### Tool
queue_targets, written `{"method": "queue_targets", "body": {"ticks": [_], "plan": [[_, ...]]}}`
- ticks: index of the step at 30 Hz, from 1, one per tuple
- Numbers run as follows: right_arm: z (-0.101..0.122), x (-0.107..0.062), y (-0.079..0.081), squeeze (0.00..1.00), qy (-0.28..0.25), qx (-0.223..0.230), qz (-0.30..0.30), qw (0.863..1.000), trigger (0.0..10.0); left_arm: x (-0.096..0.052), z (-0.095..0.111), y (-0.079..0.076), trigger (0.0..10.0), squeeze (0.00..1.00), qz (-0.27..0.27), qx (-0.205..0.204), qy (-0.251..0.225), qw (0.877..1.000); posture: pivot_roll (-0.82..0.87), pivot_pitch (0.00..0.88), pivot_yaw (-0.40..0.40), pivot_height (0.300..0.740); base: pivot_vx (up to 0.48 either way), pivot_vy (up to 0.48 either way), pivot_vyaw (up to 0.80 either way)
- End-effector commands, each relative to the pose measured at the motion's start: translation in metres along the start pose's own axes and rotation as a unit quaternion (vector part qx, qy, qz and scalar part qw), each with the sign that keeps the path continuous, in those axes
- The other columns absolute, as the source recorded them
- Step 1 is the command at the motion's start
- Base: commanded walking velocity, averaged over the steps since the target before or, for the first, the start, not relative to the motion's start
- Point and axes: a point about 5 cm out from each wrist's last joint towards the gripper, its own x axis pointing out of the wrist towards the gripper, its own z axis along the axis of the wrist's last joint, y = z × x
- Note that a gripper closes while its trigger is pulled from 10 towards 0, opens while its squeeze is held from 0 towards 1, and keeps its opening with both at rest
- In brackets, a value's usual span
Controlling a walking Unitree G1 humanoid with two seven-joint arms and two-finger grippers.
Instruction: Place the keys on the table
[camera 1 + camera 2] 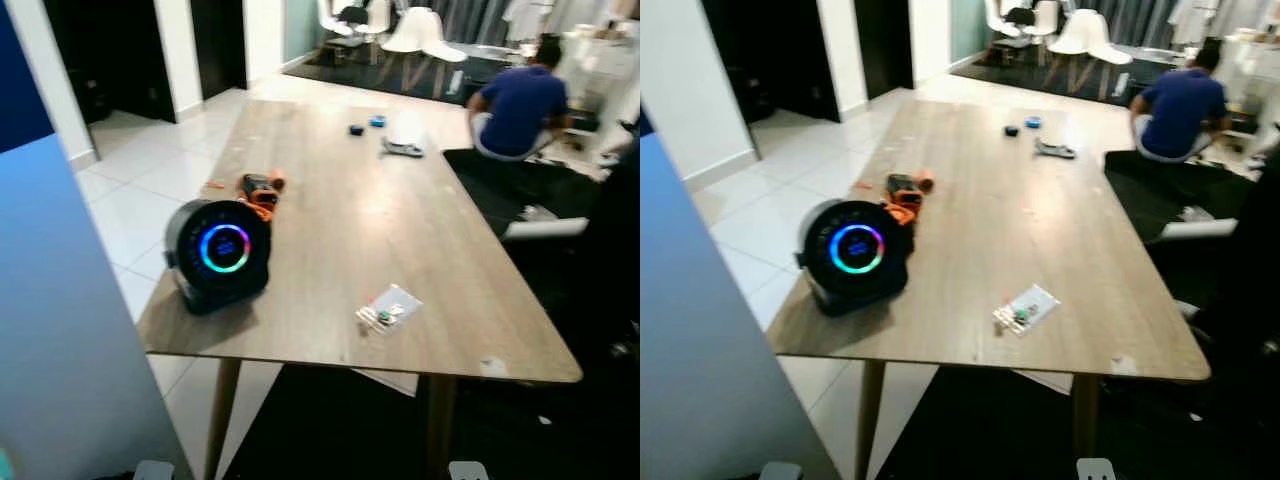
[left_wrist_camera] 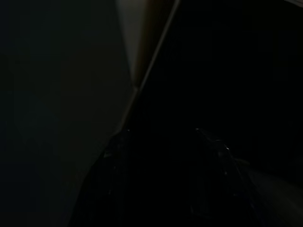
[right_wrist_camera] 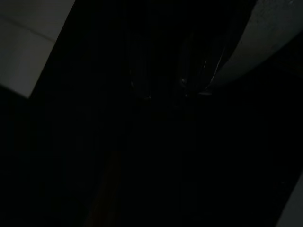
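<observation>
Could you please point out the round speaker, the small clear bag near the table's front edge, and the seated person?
round speaker [image 1: 224, 250]: left eye view, glowing ring.
small clear bag [image 1: 388, 309]: left eye view, middle.
seated person [image 1: 522, 103]: left eye view, back.

One wooden table [image 1: 420, 230] carries one round black speaker [image 1: 218, 253] with a glowing ring near its left front corner, one orange-and-black tool [image 1: 260, 188] just behind it, one small clear bag [image 1: 388, 309] near the front edge, and three small items toward the far edge (too blurred to name). One person [image 1: 520, 105] crouches beyond the far right corner. At least two white chairs [image 1: 422, 32] stand farther back.
</observation>
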Motion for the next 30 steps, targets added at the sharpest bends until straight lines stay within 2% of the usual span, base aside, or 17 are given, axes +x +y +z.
{"method": "queue_targets", "body": {"ticks": [1,23,30], "plan": [[-0.0025,-0.0006,0.0007,0.00,0.004,-0.002,0.002,1.000,10.0,-0.0035,-0.0056,0.0025,10.0,0.00,0.005,0.001,0.008,1.000,0.10,0.062,-0.067,0.740,0.000,0.000,0.80],[0.0042,0.0009,0.0072,0.00,-0.013,-0.025,0.015,1.000,10.0,-0.0071,-0.0129,0.0025,10.0,0.00,0.008,0.001,0.019,1.000,0.11,0.052,-0.074,0.740,0.000,0.000,0.79],[0.0050,0.0010,0.0095,0.00,-0.016,-0.030,0.020,0.999,10.0,-0.0062,-0.0122,0.0020,10.0,0.00,0.008,0.000,0.020,1.000,0.11,0.052,-0.073,0.740,0.000,0.000,0.07]]}}
